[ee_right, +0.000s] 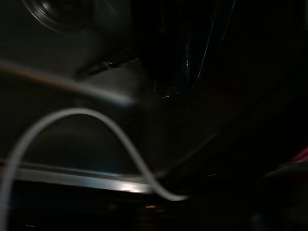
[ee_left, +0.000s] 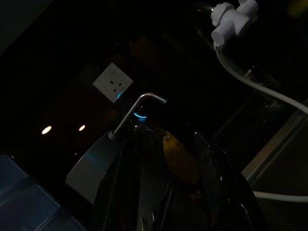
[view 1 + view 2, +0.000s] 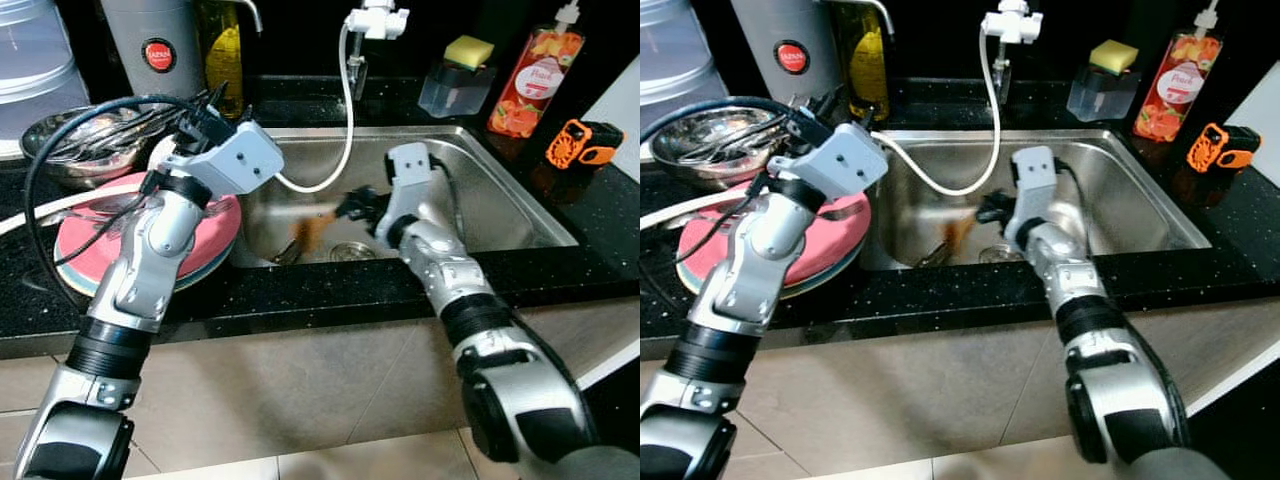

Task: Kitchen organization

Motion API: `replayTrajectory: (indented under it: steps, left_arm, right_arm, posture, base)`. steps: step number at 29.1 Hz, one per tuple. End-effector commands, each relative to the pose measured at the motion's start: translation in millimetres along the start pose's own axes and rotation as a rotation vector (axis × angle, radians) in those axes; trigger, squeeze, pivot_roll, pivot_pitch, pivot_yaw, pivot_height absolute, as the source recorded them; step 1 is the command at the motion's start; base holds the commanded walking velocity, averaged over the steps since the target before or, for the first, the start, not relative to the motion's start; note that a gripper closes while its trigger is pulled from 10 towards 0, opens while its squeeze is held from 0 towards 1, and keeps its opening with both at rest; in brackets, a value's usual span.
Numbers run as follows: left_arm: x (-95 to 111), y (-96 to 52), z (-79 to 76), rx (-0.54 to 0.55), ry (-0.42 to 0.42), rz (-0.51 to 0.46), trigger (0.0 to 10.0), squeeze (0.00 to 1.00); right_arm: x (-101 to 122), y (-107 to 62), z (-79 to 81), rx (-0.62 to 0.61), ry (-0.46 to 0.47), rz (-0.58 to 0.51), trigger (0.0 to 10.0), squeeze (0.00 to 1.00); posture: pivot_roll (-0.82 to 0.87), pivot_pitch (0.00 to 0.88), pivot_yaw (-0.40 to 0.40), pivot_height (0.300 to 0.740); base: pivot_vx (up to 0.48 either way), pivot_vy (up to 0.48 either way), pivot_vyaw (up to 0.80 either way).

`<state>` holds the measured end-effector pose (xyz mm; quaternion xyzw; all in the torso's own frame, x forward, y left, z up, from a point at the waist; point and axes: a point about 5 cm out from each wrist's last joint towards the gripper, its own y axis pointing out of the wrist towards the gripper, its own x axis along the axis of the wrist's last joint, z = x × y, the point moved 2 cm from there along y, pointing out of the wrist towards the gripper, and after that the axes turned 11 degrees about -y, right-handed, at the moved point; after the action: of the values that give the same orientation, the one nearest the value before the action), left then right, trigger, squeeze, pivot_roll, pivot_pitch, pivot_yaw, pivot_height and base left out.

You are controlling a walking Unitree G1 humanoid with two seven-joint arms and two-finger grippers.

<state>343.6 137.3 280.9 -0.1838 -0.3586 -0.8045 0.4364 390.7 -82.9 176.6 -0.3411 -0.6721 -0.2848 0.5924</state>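
Right gripper (image 3: 352, 207) is down inside the stainless steel sink basin (image 3: 500, 215), near the round drain (image 3: 352, 251); fingers blurred, can't tell if clenched or released. A blurred brown-handled utensil (image 3: 312, 233) sits just beside the fingertips, contact unclear.

Left gripper (image 3: 205, 110) is raised over the black speckled countertop (image 3: 330, 292), at the rim of the steel bowl of metal utensils (image 3: 85, 145) and above the stack of pink and pale-blue plates (image 3: 215, 235); jaw state can't tell, cables in the way.

White flexible hose (image 3: 345, 110) drops from the white tap fitting (image 3: 376, 18) into the sink. Behind the sink: clear holder w/ yellow sponge (image 3: 458, 75), orange-labelled soap pump bottle (image 3: 533, 78). Orange-and-black gadget (image 3: 585, 143) lies on the counter right of the basin. Grey cylindrical appliance w/ red badge (image 3: 155, 45) and yellow oil bottle (image 3: 222, 50) stand at back left.

Left wrist view is dark: white wall socket (image 2: 112, 83), bent metal spout (image 2: 139, 108).
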Motion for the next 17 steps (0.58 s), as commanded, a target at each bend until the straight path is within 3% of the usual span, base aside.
replayTrajectory:
  steps: [1,3,6,7,8,10,14,17]
  left_arm:
    - [3.2,-0.7,-1.3,-0.01,0.009,-0.009,10.0,0.0]
    - [3.1,-0.8,-1.0,-0.008,0.009,-0.008,10.0,0.0]
    - [3.1,-0.9,-0.9,-0.006,0.009,-0.007,10.0,0.0]
    - [3.1,-0.9,-0.7,-0.005,0.009,-0.007,10.0,0.0]
    - [3.2,-0.7,-0.3,-0.003,0.009,-0.007,10.0,0.0]
    - [3.2,-0.7,-0.2,-0.002,0.009,-0.007,10.0,0.0]
    - [2.8,-0.6,0.2,-0.002,0.009,-0.005,10.0,0.0]
    - [2.6,-0.7,-0.2,-0.003,0.009,-0.004,10.0,0.0]
  right_arm:
    - [1.0,-0.5,8.3,0.059,-0.012,-0.005,10.0,0.0]
    - [8.0,-1.5,23.5,0.152,0.013,-0.057,10.0,0.0]
    - [17.0,-2.2,28.6,0.171,0.044,-0.111,10.0,0.0]
    - [19.5,-1.5,23.2,0.132,0.05,-0.113,10.0,0.0]
    - [24.3,-0.9,2.6,0.002,0.032,-0.117,10.0,0.0]
    - [26.2,-1.4,-3.9,-0.036,0.025,-0.124,10.0,0.0]
    - [43.7,-14.7,-42.6,-0.254,-0.026,-0.179,10.0,0.0]
    - [49.4,-22.3,-56.0,-0.323,-0.025,-0.202,10.0,0.0]
  posture:
    - [0.27,0.0,-0.075,0.74]
    - [0.27,0.0,-0.075,0.74]
    - [0.27,0.0,-0.075,0.74]
    - [0.27,0.0,-0.075,0.74]
    - [0.27,0.0,-0.079,0.74]
    - [0.27,0.0,-0.079,0.74]
    - [0.27,0.0,-0.076,0.74]
    - [0.27,0.0,-0.074,0.74]
  base:
    - [0.0,0.0,0.0]
    - [0.0,0.0,0.0]
    - [0.0,0.0,0.0]
    - [0.0,0.0,0.0]
    - [0.0,0.0,0.0]
    - [0.0,0.0,0.0]
    - [0.0,0.0,0.0]
    - [0.0,0.0,0.0]
